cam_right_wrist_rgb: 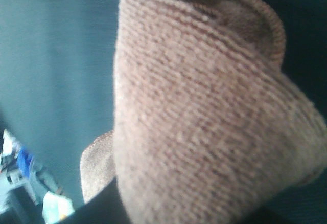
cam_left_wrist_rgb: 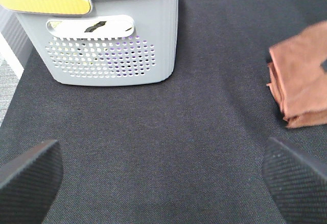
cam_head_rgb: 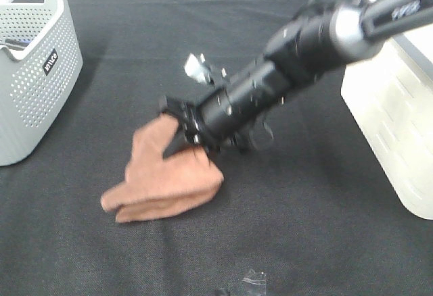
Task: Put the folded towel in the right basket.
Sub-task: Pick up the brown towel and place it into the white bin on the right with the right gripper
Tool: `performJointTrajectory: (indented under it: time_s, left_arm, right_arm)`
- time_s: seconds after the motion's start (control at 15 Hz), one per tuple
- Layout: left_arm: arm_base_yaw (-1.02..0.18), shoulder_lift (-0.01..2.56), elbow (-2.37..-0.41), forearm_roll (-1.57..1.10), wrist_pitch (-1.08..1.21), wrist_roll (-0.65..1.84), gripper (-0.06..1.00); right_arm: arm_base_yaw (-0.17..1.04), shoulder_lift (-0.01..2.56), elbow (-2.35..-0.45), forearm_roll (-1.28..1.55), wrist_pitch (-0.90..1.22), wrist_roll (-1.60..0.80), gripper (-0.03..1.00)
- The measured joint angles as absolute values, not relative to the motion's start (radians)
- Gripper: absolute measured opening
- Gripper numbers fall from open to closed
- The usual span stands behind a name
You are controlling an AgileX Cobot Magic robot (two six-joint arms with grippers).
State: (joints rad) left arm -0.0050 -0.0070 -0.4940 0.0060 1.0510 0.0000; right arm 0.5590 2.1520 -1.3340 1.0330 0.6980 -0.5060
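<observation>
The folded brown towel (cam_head_rgb: 166, 178) lies on the black table, left of the middle, with its far edge pulled up. My right gripper (cam_head_rgb: 181, 132) reaches across from the right and is shut on that raised edge. In the right wrist view the towel (cam_right_wrist_rgb: 204, 111) fills the frame and hides the fingers. The right basket (cam_head_rgb: 396, 107) is white and stands at the table's right edge. My left gripper (cam_left_wrist_rgb: 163, 170) is open and empty, its fingers (cam_left_wrist_rgb: 30, 175) high over bare table. The towel (cam_left_wrist_rgb: 299, 81) also shows in that view.
A grey perforated basket (cam_head_rgb: 34, 66) stands at the far left, with items inside it in the left wrist view (cam_left_wrist_rgb: 112, 50). A small silvery object (cam_head_rgb: 196, 67) lies at the table's near edge. Black cloth covers the table (cam_head_rgb: 304, 228).
</observation>
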Motion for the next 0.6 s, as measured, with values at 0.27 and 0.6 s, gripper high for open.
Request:
performJointTrajectory:
  time_s: [0.27,0.6]
  left_arm:
    - [-0.005,-0.007,-0.494,0.006,1.051,0.000,0.99]
    - [-0.005,-0.007,-0.494,0.006,1.051,0.000,0.99]
  right_arm:
    - [0.502,2.001,-1.551,0.791,0.891,-0.353,0.18]
    - [0.279,1.835,-1.889,0.426,1.123,-0.165,0.18]
